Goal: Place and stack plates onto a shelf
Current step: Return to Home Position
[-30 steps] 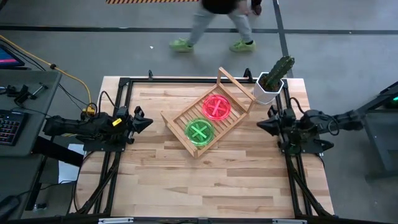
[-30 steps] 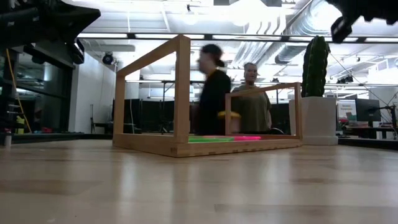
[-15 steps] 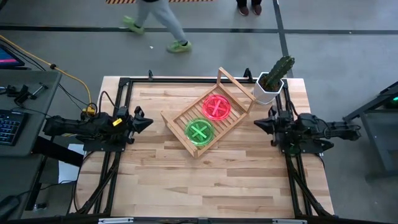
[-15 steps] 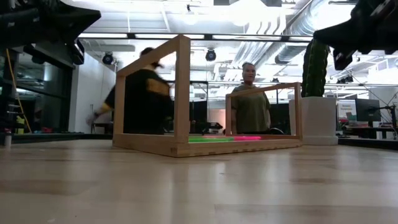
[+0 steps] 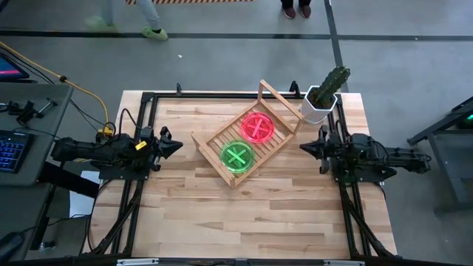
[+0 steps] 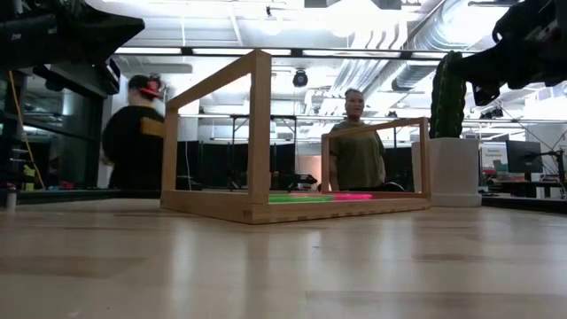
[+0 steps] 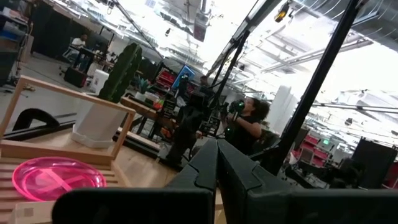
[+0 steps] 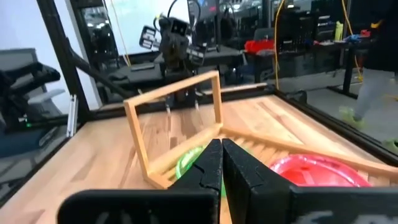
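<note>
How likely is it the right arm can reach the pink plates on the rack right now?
Probably yes. The right gripper, shut, points at the wooden rack across bare table, and the pink plates lie uncovered from above. Only the rack's side rail and the cactus pot nearby need care.

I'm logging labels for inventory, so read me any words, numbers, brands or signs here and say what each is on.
No text here can be read.
Green plates and pink plates on the shelf: a cross shape only, no lettering.
Monitor left of the table: lit, too small to read.
White pot: no label shows.
Left gripper and right gripper, shut at the table's sides: no markings show.
</note>
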Motion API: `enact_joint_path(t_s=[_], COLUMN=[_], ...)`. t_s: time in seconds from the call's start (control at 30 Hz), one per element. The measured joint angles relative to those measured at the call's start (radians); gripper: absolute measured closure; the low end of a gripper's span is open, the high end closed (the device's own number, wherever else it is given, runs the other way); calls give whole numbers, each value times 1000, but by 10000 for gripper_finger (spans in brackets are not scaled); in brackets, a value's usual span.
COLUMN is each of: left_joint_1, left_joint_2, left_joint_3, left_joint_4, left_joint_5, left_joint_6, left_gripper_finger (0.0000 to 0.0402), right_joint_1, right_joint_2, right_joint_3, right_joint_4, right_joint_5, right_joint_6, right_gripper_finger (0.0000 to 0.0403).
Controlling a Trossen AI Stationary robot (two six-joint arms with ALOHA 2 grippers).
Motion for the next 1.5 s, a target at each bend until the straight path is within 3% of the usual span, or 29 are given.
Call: enact_joint_path(t_s=[0.17,0.37,0.6,1.0,1.5], left_joint_1=[0,0,0,0,0], left_joint_2=[0,0,0,0,0], left_joint_3=[0,0,0,0,0], left_joint_4=[0,0,-15,-16,-21], left_joint_5=[0,0,0,0,-1], left_joint_6=[0,1,0,0,0], left_gripper_finger=[401,401,401,401,401], right_joint_1=[0,0,0,0,2], right_joint_2=[0,0,9,13,0], right_joint_3=[0,-104,-103,-103,-103], right_joint_4=[-31,136,134,132,131], right_joint_5=[-4,-19,-14,-13,-10], right_joint_6=[-8,24,-26,208,221], right_gripper_finger=[403,403,403,403,402])
